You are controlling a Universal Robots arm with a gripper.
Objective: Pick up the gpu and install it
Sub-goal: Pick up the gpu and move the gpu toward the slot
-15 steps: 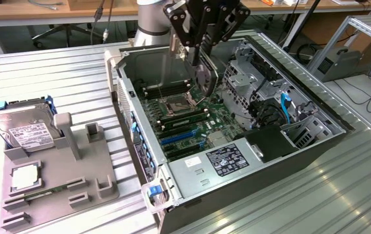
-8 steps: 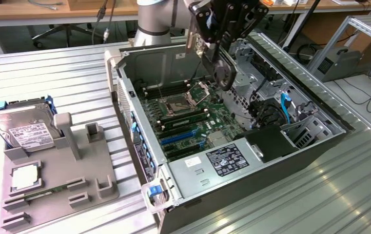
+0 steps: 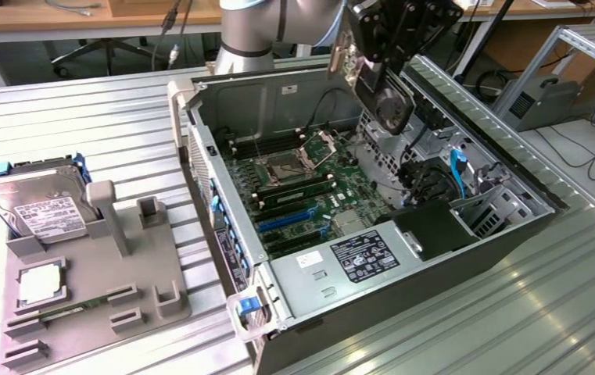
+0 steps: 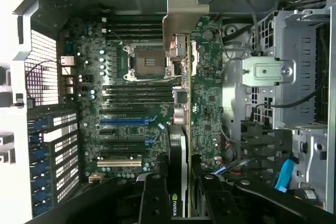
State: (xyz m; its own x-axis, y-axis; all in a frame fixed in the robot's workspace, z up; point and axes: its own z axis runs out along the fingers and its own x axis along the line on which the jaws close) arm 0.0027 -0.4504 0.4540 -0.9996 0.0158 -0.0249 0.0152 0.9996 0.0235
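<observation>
Exterior view: the claw (image 3: 389, 48) is up over the open case (image 3: 506, 234), clamped narrow on the gpu (image 3: 389, 101). The card hangs below the claw, clear of the motherboard (image 3: 308, 195), long axis running steeply down, fan face toward the camera. The blue slots (image 3: 281, 221) lie lower and toward the exterior view's left of it, well apart. The 1 arm (image 3: 250, 31) drops in from behind the case, wrist pointing down.

Wrist view: I'm looking along the gpu (image 4: 180, 129), edge-on, 2 fingers (image 4: 153, 198) pinching it from either side. Its metal bracket (image 4: 184, 14) is at the far end. The blue slots (image 4: 123, 121) sit off to 1 side of the card, roughly at right angles to its edge line, not under it.
</observation>
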